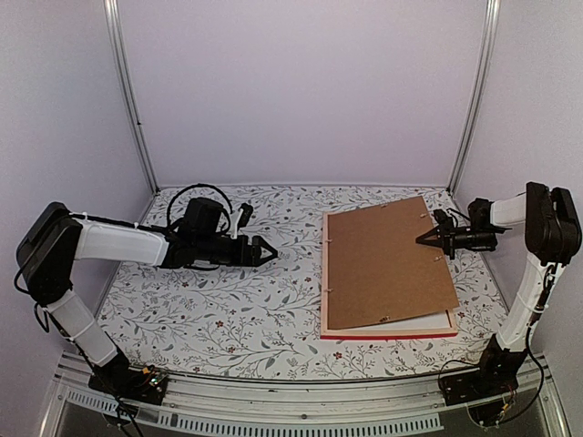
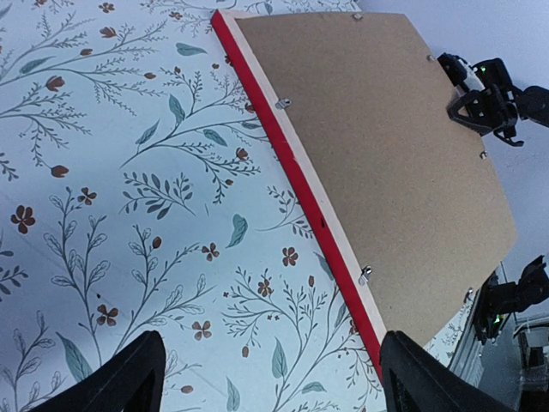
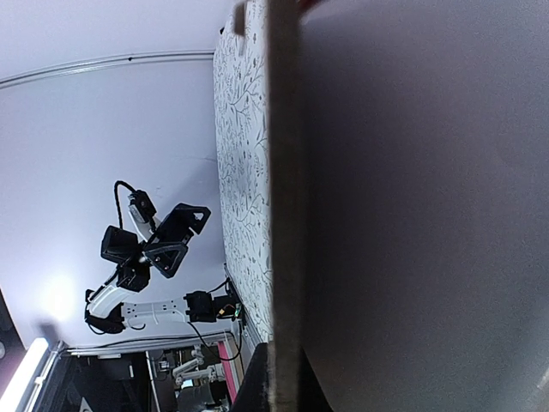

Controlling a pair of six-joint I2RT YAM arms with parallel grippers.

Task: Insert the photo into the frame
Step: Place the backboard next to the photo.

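The metal rail (image 1: 291, 393) is running along the near edge, and just beyond it the frame (image 1: 387, 335) is lying face down on the right of the floral tabletop (image 1: 228, 309), showing its red near edge under a skewed brown backing board (image 1: 387, 264). Farther back, your left gripper (image 1: 270, 252) is hovering with jaws spread wide, left of the frame. Your right gripper (image 1: 426, 239) is pressing its jaws together at the board's right edge; you cannot tell whether it is pinching it.
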